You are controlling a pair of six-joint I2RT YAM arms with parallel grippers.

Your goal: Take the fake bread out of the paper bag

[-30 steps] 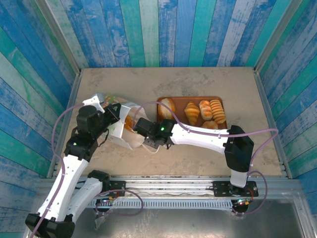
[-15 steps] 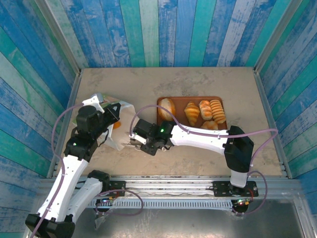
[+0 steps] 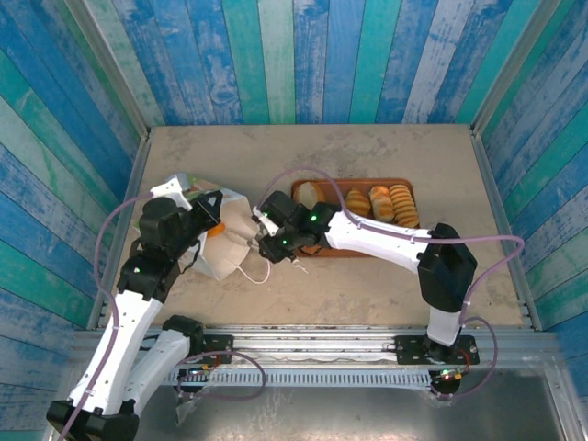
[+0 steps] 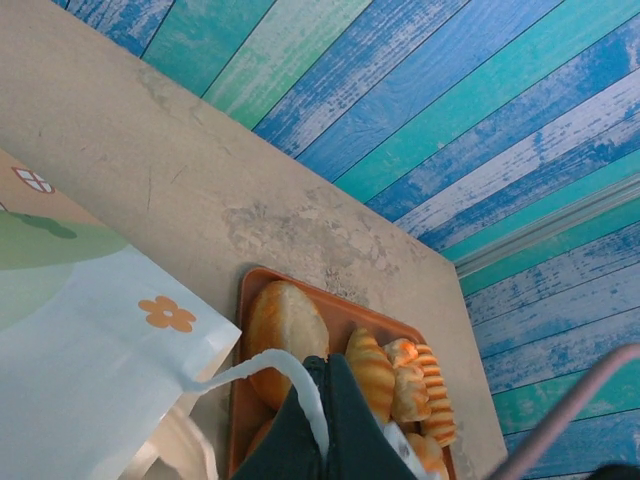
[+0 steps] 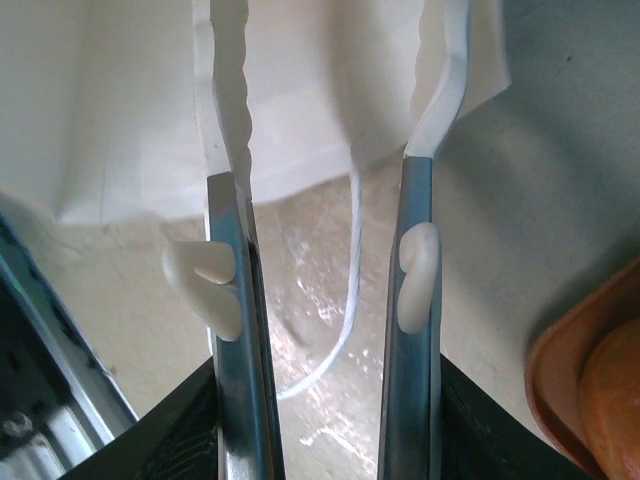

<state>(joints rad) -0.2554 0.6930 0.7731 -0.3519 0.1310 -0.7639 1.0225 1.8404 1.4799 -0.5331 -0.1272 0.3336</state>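
The white paper bag lies on the table's left side, its flower-printed side in the left wrist view. My left gripper is shut on the bag's white cord handle. My right gripper is open just right of the bag, its fingers pointing at the bag's white edge, with nothing between them. A loose cord loop lies on the table beneath. Fake bread rests on the brown tray: a pale loaf, a croissant and ridged rolls.
The tray sits close to the right of my right gripper, and the right arm lies along its near edge. Blue plank walls enclose the table. Bare tabletop stretches behind the bag and tray.
My right gripper has moved slightly toward the bag and opened wider. The bag has slumped lower. The left gripper keeps its hold on the handle.
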